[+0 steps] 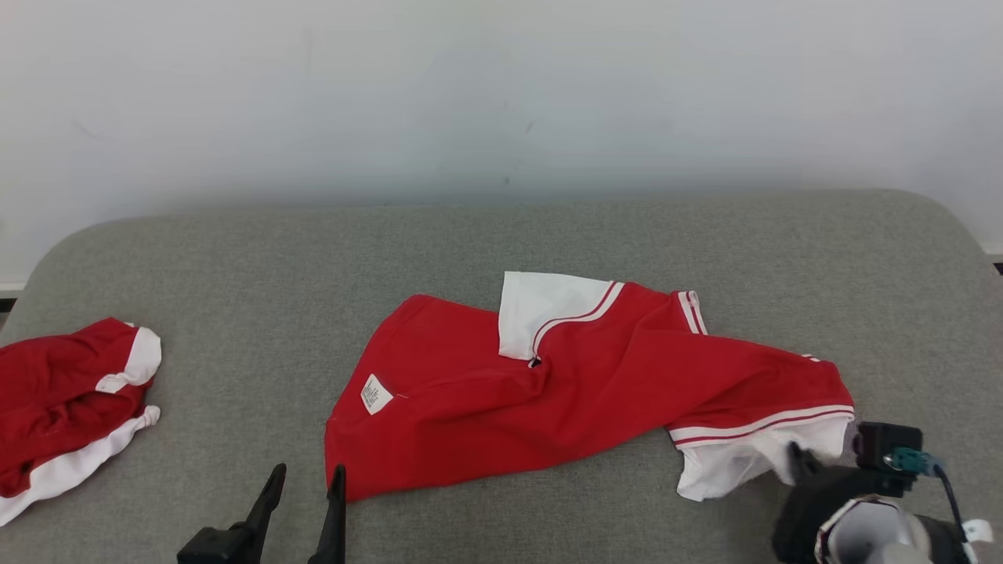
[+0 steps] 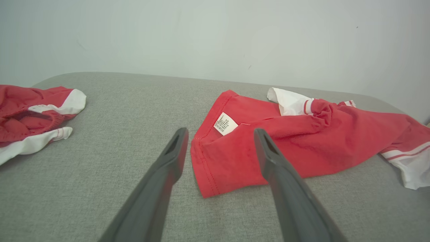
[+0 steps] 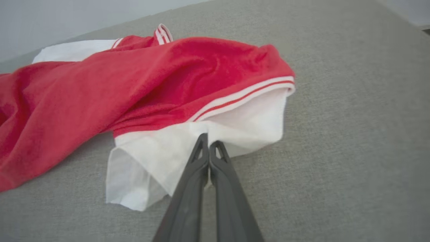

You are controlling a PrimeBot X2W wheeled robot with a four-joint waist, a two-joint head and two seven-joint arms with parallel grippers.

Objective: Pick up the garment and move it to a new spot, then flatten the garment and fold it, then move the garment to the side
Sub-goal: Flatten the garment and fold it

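A red garment (image 1: 564, 392) with white striped sleeves lies crumpled across the middle of the grey padded table (image 1: 501, 235). A white label (image 2: 225, 124) shows near its lower left corner. My left gripper (image 1: 308, 472) is open, its fingers pointing at that corner, and the corner lies between the fingertips (image 2: 258, 134) in the left wrist view. My right gripper (image 3: 209, 139) is shut on the hem of the white sleeve (image 3: 248, 124) at the garment's right end; in the head view the right gripper (image 1: 795, 456) sits at the lower right.
A second red and white garment (image 1: 70, 399) lies bunched at the table's left edge, also seen as a red and white bundle (image 2: 33, 111) in the left wrist view. A pale wall rises behind the table. Bare grey surface stretches between the two garments and along the back.
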